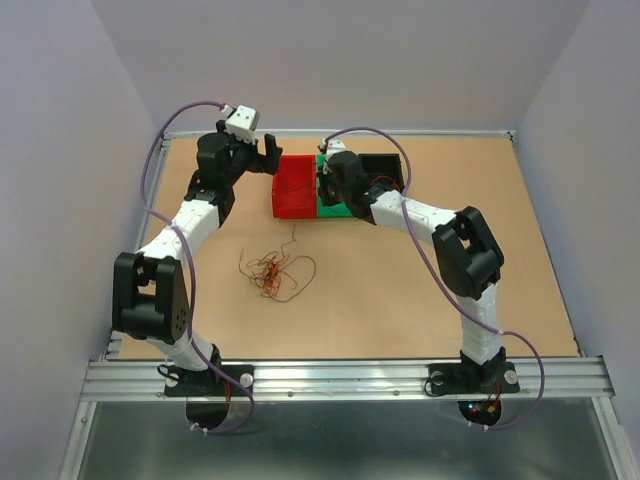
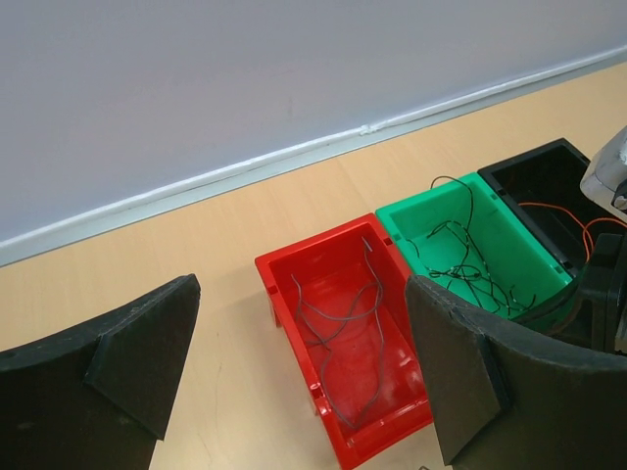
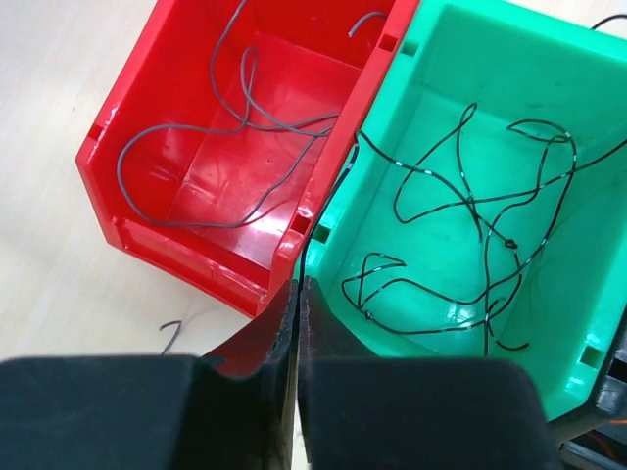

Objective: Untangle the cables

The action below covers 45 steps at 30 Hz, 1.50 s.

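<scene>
The loose cables (image 1: 275, 272) lie as a small orange-red and dark clump on the table in front of the bins. My left gripper (image 1: 262, 150) (image 2: 299, 284) hangs open by the far left corner of the red bin (image 2: 294, 257), which holds a grey cable (image 2: 333, 318) (image 3: 245, 127). The right gripper (image 1: 325, 185) (image 3: 302, 286) is shut at the rim between the red bin (image 3: 127, 108) and the green bin (image 3: 549, 59). A thin dark cable (image 3: 333, 191) runs from its closed tips up over that rim. More dark cables (image 3: 470, 206) (image 2: 470, 274) curl inside the green bin.
A black bin (image 1: 385, 165) (image 2: 534, 162) stands right of the green bin (image 1: 335, 210) and holds an orange cable (image 2: 558, 208). A short grey wire end (image 3: 171, 333) lies on the table by the red bin (image 1: 295, 186). White walls rise behind the table.
</scene>
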Tool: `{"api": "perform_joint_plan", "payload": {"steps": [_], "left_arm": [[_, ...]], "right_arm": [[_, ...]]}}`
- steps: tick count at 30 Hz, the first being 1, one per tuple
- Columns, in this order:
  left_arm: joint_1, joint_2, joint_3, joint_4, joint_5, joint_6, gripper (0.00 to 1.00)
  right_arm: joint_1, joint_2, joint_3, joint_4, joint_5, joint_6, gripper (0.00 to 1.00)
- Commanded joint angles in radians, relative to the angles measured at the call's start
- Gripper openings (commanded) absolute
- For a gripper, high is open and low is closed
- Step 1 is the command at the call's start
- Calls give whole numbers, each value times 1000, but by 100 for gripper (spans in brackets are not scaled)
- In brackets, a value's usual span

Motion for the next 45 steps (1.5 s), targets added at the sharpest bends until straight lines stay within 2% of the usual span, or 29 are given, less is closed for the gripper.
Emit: {"api": "perform_joint_plan", "payload": {"steps": [1, 7, 13, 23, 33, 38, 40, 41, 45], "left_arm": [[-2, -52, -11, 64, 14, -6, 98], [-1, -55, -19, 75, 16, -6, 98], [-2, -44, -16, 73, 24, -5, 98], [-2, -41, -16, 73, 28, 3, 98], [-2, -34, -16, 70, 47, 12, 98], [-4, -70, -32, 61, 57, 14, 98], [-7, -84, -60, 47, 53, 30, 98], [-8, -106, -75, 44, 35, 55, 98], [-12, -178, -160, -32, 14, 138, 98]], "right_arm": [[-17, -3, 67, 79, 29, -5, 1], [-54, 16, 67, 146, -48, -42, 1], [-86, 63, 153, 148, -98, -69, 1], [-140, 98, 190, 149, -195, -79, 0], [-145, 82, 6, 163, -171, 39, 1], [-136, 68, -26, 136, -151, 56, 1], [-129, 60, -37, 129, -128, 56, 5], [-128, 51, -43, 128, -125, 56, 15], [-117, 1, -49, 129, -112, 52, 30]]}}
